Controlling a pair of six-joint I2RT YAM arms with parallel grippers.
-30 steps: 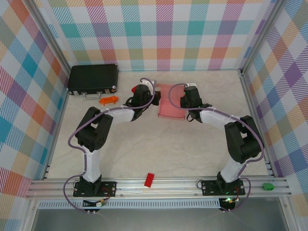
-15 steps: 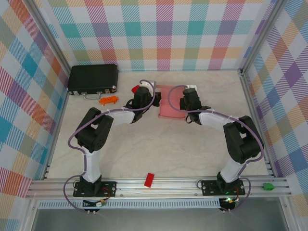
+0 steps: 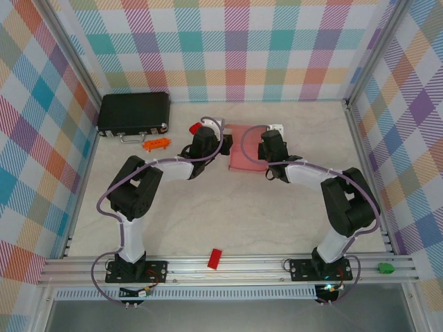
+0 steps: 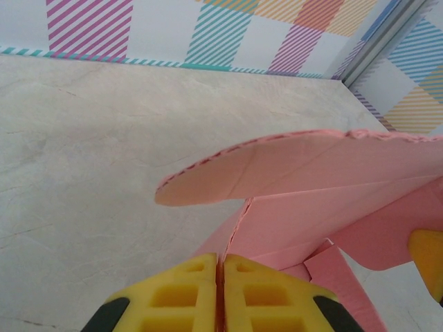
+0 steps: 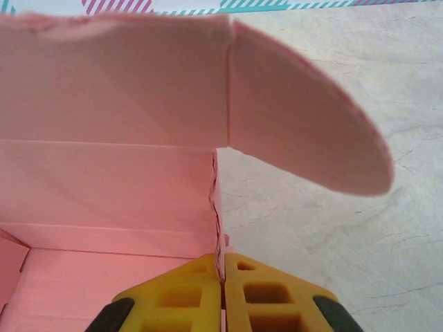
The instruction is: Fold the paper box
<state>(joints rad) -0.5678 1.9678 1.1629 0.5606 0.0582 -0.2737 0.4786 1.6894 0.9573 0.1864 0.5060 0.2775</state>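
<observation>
Pink paper box (image 4: 332, 207) edges vanish inside clamped jaws.

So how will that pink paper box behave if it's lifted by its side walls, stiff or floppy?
Probably floppy: the paper box is thin card, and its rounded flap curves. Likely very light, so a push may slide it across the smooth table. The left gripper and right gripper each pinch one wall, which could crease.
</observation>
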